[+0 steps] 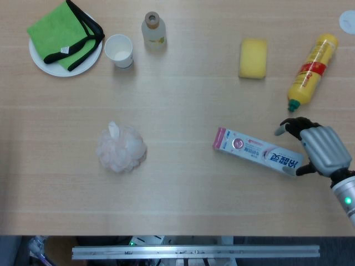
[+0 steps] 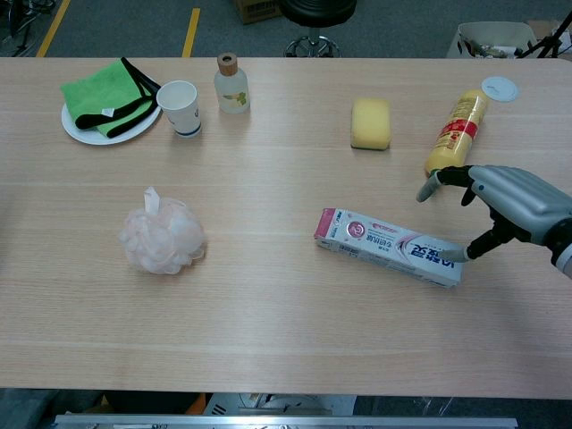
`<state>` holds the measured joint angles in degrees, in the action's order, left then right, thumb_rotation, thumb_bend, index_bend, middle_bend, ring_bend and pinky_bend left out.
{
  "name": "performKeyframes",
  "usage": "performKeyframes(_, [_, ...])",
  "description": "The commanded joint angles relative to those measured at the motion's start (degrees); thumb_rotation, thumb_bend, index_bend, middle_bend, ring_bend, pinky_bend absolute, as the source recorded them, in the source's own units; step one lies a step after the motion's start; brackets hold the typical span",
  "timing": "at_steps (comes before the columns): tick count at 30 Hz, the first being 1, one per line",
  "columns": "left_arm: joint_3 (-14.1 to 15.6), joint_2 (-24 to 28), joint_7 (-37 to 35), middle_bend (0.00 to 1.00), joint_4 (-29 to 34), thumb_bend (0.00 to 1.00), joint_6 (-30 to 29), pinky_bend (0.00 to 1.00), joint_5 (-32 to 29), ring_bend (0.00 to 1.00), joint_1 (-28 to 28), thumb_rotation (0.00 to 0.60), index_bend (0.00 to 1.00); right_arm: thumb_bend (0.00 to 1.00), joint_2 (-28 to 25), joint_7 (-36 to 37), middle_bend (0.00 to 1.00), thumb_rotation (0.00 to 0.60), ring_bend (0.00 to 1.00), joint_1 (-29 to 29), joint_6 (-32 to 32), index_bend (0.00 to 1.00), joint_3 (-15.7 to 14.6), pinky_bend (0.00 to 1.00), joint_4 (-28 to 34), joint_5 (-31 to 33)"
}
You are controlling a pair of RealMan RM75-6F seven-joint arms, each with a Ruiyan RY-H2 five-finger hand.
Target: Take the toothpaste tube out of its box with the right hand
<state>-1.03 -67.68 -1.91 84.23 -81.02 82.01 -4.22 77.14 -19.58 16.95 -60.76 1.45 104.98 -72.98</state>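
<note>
The toothpaste box (image 1: 258, 151) (image 2: 389, 246), white with a pink end, lies flat on the wooden table (image 1: 177, 183), right of centre, its flaps shut. No tube shows outside it. My right hand (image 1: 319, 147) (image 2: 509, 204) hovers at the box's right end, fingers spread and curved, holding nothing. Its thumb tip is close to the box's end; I cannot tell if it touches. My left hand is out of both views.
A yellow squeeze bottle (image 1: 312, 71) lies just beyond the right hand, a yellow sponge (image 1: 253, 57) further back. A white bath pouf (image 1: 121, 148) sits left of centre. Paper cup (image 1: 118, 50), small corked bottle (image 1: 153, 30) and a plate with green cloth (image 1: 64, 36) are at back left.
</note>
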Motion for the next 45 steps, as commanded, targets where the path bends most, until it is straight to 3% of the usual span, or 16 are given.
performKeyframes(1, [0.1, -0.1, -0.7, 0.04, -0.5, 0.16, 0.1, 0.12, 0.0, 0.09, 0.1, 0.600, 0.14, 0.00, 2.1, -5.8, 0.25, 0.600, 0.19, 0.8, -0.5, 0.32, -0.5, 0.33, 1.2, 3.4])
performKeyframes(12, [0.1, -0.7, -2.6, 0.04, -2.3, 0.16, 0.4, 0.12, 0.0, 0.09, 0.4, 0.600, 0.14, 0.00, 6.7, -19.9, 0.19, 0.600, 0.13, 2.9, -4.0, 0.27, -0.9, 0.27, 3.4, 15.9])
performKeyframes(25, [0.3, -1.2, -4.5, 0.04, -4.0, 0.16, 0.7, 0.12, -0.3, 0.09, 0.9, 0.600, 0.14, 0.00, 12.5, -27.1, 0.19, 0.600, 0.12, 4.9, -9.0, 0.25, 0.0, 0.27, 1.3, 24.0])
performKeyframes(45, [0.4, -1.7, -7.2, 0.04, -6.3, 0.16, 0.9, 0.12, -0.3, 0.09, 1.5, 0.600, 0.14, 0.00, 16.1, -27.2, 0.19, 0.600, 0.12, 8.1, -8.0, 0.25, 0.1, 0.27, -1.1, 30.0])
